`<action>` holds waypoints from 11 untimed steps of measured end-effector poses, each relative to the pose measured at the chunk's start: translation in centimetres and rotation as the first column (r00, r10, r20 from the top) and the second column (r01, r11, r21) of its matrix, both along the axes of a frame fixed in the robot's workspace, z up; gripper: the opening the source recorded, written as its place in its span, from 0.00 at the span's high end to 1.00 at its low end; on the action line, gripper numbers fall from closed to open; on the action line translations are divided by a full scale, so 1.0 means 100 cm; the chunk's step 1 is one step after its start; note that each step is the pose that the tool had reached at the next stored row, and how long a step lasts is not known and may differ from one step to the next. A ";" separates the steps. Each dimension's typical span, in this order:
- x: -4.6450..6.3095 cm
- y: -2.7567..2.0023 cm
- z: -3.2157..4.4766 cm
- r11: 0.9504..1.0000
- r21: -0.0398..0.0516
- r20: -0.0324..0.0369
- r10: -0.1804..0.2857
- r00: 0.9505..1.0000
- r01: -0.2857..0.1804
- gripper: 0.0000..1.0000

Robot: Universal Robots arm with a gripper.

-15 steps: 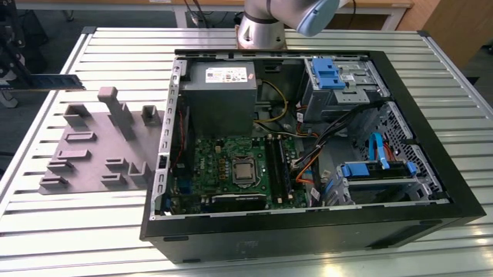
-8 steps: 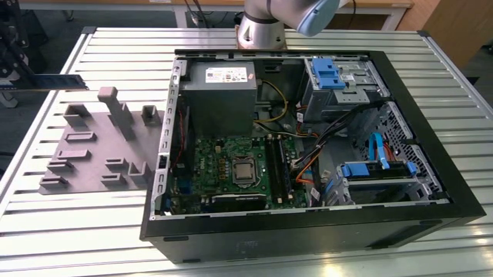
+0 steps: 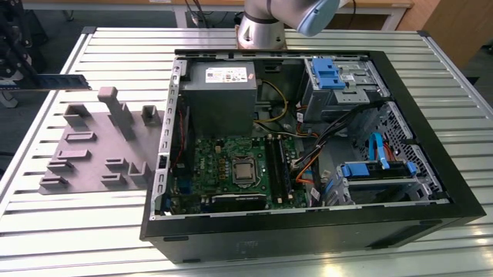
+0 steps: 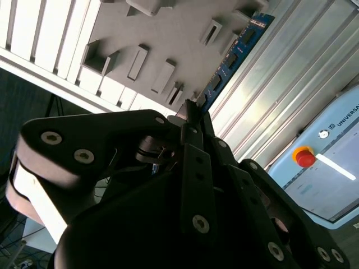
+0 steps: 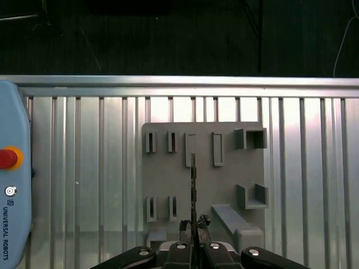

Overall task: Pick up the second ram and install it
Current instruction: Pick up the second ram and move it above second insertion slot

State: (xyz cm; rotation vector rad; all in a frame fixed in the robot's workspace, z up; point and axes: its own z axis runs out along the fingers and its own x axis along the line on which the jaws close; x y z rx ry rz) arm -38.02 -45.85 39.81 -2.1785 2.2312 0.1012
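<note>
The second ram [image 3: 62, 81] is a thin blue stick held level in the air above the slatted table, beyond the grey holder plate [image 3: 92, 167] at the exterior view's left. My gripper [image 3: 21, 78] is shut on it near its middle. In the second wrist view the ram [image 4: 234, 55] runs out from the black fingertips [image 4: 193, 115] over the holder plate [image 4: 168, 33]. The first wrist view has the ram [image 5: 193, 179] edge-on above the plate [image 5: 227, 188], clamped by the gripper [image 5: 193, 228].
An open computer case [image 3: 431, 173] lies on the table with its green motherboard [image 3: 223, 167] and long black memory slots [image 3: 278, 167] exposed. The arm's base [image 3: 260, 32] stands behind the case. A light blue pendant with a red button [image 5: 10, 185] lies on the table.
</note>
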 end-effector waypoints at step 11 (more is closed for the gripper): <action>0.013 0.0000 0.0000 1.000 0.000 0.000 0.000 1.000 0.000 0.86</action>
